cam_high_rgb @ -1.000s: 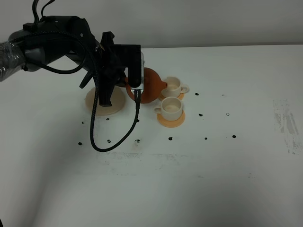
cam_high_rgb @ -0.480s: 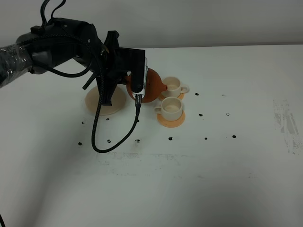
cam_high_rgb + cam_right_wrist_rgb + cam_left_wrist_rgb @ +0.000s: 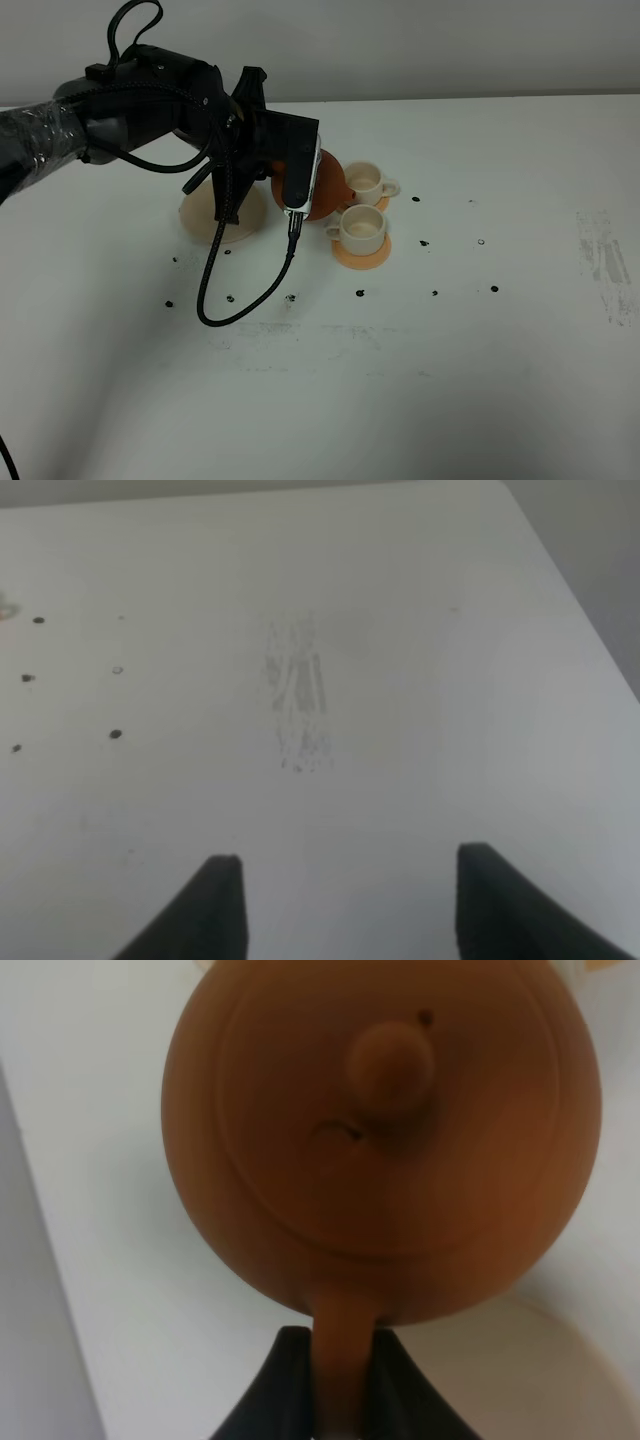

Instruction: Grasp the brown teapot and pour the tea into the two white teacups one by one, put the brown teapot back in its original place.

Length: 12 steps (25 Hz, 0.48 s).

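Teapot clamped by its handle in my left pincer, beside the cups near the counter's far edge; arm hides the handle from above. Right pincer gapes over broad counter.

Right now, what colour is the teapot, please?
The teapot is reddish-brown, clearest in the left wrist view.

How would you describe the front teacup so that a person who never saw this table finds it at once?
On the white table, find the brown teapot. Just right of it, on orange coasters, stand a rear cup and the wanted cup, which is closer to the camera. Both are white, but the wanted cup's handle points left, the rear cup's right.
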Motion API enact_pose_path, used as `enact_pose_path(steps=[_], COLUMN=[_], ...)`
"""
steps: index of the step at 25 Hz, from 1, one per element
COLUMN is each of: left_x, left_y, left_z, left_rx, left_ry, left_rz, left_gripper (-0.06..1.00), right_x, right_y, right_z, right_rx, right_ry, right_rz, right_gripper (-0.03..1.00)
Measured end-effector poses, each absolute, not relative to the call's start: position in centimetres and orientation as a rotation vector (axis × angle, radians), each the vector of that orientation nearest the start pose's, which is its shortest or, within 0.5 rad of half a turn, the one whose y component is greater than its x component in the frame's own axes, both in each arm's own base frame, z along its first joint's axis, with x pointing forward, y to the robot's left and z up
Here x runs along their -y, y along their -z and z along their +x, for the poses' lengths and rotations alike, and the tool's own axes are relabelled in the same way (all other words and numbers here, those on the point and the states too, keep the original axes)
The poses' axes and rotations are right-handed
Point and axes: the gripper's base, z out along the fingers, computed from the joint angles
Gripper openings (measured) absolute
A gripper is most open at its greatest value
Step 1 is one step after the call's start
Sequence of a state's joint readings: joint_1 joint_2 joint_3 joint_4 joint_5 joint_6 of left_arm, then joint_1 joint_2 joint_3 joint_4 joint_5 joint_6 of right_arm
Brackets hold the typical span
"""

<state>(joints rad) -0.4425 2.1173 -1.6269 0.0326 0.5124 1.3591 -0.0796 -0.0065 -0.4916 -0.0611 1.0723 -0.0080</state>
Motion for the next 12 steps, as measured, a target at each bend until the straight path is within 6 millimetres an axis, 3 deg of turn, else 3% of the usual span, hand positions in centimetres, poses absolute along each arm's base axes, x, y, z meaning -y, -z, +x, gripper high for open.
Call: enact_pose_path(steps=[12], left_x=[20.51], left_y=[-19.62], left_z=[43.09], left_rx=[-1.411], left_ry=[-0.494], left_rz=[2.079], left_gripper=[0.10], right_x=[0.44], right_y=[-27.41], right_z=[-0.59], right_rx=[-2.057], right_ry=[0.128], right_rz=[0.077], right_gripper=[0.45])
